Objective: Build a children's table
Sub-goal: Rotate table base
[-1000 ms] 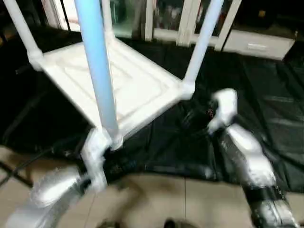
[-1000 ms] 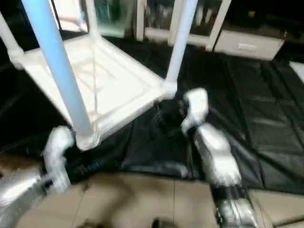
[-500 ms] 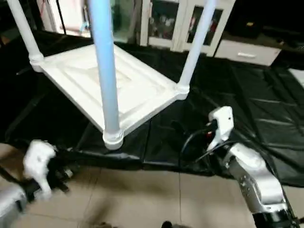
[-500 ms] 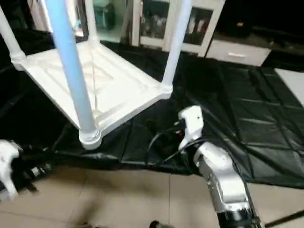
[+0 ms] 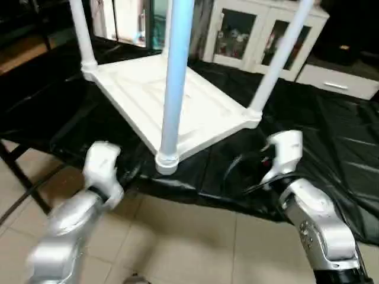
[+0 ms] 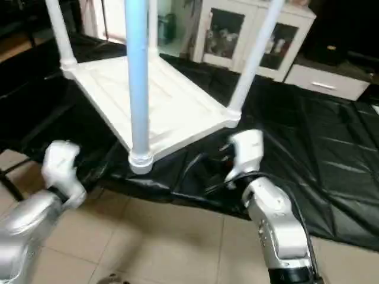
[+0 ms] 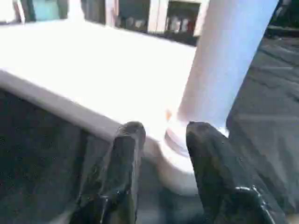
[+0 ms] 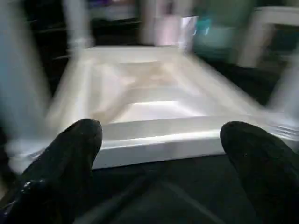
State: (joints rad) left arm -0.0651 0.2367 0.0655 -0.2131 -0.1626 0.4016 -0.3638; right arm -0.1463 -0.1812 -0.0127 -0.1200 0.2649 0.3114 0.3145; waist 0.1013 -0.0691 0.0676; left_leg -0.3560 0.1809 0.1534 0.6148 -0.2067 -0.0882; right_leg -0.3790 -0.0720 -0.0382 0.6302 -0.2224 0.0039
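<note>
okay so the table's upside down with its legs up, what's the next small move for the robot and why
Probably bring the open left gripper forward to the table top's near corner. The right gripper's fingers are short of the rim, and the left gripper holds nothing beside the nearest leg; the upside-down table needs gripping before turning.

Beige tiled floor (image 5: 189,236) in front, table (image 5: 331,136) draped in wrinkled black sheeting, white cabinets (image 5: 254,35) with glass doors behind, low white drawer unit (image 5: 343,83) beside them

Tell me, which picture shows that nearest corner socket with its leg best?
The left wrist view: the corner socket sits close behind the left fingers. The eye views show it smaller; in the right wrist view it is blurred.
</note>
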